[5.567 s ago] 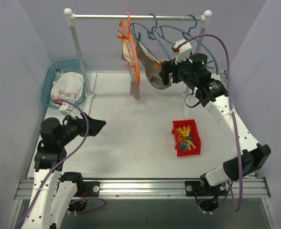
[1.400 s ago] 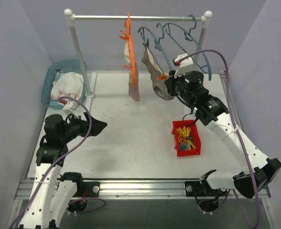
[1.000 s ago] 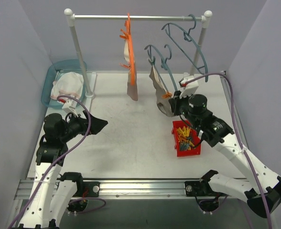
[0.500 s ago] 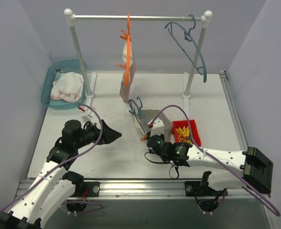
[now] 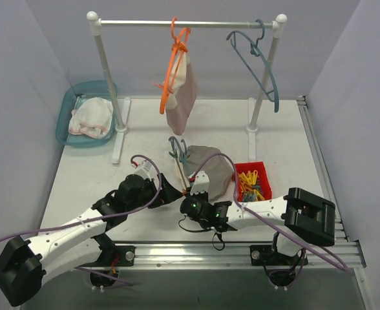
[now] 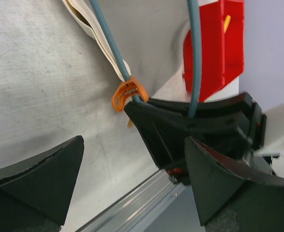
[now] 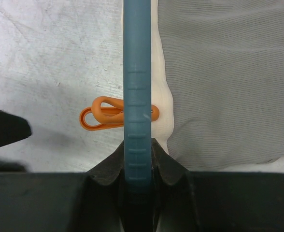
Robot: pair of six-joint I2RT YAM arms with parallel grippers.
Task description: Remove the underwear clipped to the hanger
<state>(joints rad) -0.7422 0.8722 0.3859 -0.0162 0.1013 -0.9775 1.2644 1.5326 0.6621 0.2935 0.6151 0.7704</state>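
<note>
A blue hanger (image 5: 177,150) lies low over the table with taupe-beige underwear (image 5: 214,174) spread under it. An orange clip (image 7: 108,117) pins the cloth's pale edge to the hanger bar (image 7: 137,72). My right gripper (image 7: 138,154) is shut on that bar just below the clip. My left gripper (image 6: 132,164) is open and hovers close beside the orange clip (image 6: 129,94), with nothing between its fingers (image 6: 40,179). Dusty pink underwear (image 5: 180,97) hangs from an orange hanger (image 5: 172,71) on the rail. White underwear (image 5: 92,118) lies in the basin.
A red bin (image 5: 251,184) of clips stands just right of the taupe cloth. A blue basin (image 5: 67,106) sits at the back left. The rail stand (image 5: 177,24) spans the back and carries a bare blue hanger (image 5: 262,61) at its right end.
My right gripper has brought the blue hanger and taupe underwear down from the rail to the table front. My left arm has swung right, close to the clip. The orange hanger has swung.
</note>
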